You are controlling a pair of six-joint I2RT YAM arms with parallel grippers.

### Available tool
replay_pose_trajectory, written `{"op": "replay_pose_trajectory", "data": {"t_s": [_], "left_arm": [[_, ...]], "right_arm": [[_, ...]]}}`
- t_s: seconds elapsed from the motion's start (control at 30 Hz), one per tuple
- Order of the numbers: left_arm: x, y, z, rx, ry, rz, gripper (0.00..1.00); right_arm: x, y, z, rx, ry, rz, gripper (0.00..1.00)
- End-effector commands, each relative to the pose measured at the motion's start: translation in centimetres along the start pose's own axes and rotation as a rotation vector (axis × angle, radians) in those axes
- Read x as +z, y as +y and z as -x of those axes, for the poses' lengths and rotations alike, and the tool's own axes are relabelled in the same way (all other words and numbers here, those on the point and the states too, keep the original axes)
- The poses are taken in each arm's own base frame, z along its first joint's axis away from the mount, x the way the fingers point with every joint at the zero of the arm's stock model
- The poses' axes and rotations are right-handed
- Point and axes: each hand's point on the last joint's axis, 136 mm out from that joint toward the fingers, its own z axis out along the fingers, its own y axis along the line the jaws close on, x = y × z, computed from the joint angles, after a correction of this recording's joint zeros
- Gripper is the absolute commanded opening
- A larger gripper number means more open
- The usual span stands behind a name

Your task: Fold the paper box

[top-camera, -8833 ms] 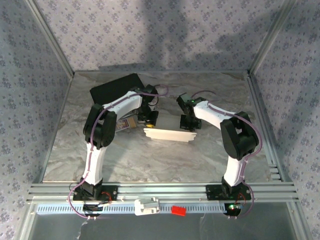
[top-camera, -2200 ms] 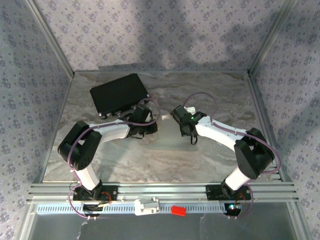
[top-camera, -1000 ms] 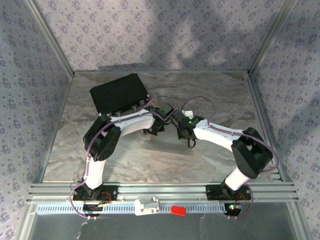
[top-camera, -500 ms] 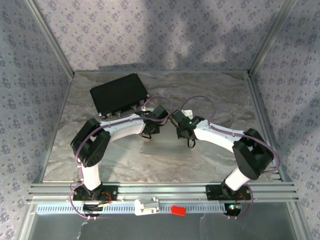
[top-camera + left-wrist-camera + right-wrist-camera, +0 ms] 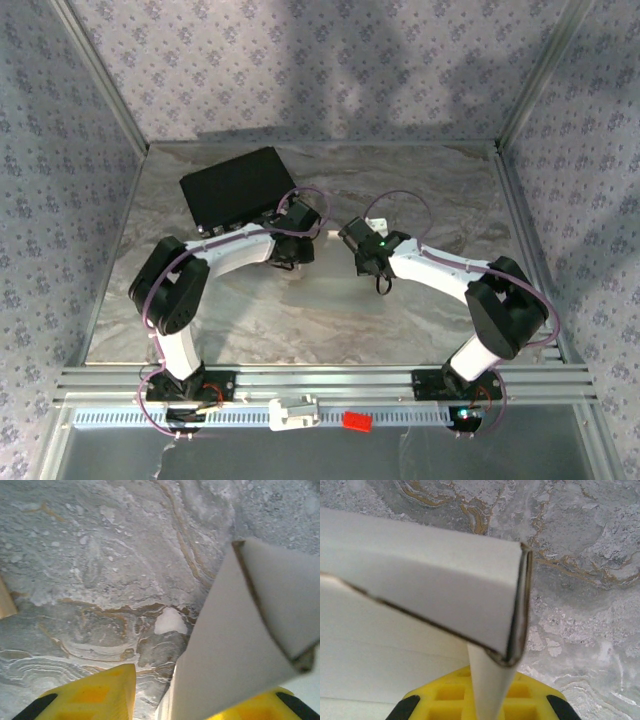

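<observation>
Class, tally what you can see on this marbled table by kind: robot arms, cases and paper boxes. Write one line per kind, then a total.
robot arms: 2 (left arm, right arm)
black case: 1
white paper box: 1
total: 4

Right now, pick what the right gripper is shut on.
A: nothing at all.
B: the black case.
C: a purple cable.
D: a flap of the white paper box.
D: in the right wrist view a white flap of the paper box runs down between the yellow fingers of the right gripper, while the black case lies apart from it.
</observation>
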Motion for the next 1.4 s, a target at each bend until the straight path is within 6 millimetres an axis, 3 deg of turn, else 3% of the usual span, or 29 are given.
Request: {"op": "replay_pose_trajectory", "data": {"t_s": [0.0,0.17,0.73,0.9,1.07,1.37], "left_arm": [[1.1,-0.6,-0.6,0.009,0.048,-0.058,0.36],[1.2,-1.0,-0.7,0.020,0.058,-0.085,0.36],[2.5,1.7,-1.8,0.053,0.080,0.042,0.24],[1.8,2.4,-1.2,0.060,0.039,0.085,0.08],[0.8,2.9,-0.9,0.080,0.002,0.174,0.00],[-0.6,5.2,-1.9,0.013,0.003,0.451,0.00]], "right_arm": [[-0.4,0.1,0.4,-0.025,-0.001,0.003,0.00],[-0.2,0.0,0.3,-0.024,0.005,0.000,0.00],[-0.1,-0.1,0.7,-0.015,0.009,0.000,0.00],[-0.1,-0.1,0.7,-0.016,0.009,-0.002,0.00],[0.0,-0.4,0.8,-0.015,0.012,-0.025,0.00],[-0.1,0.2,0.8,-0.021,0.013,-0.018,0.00]]}}
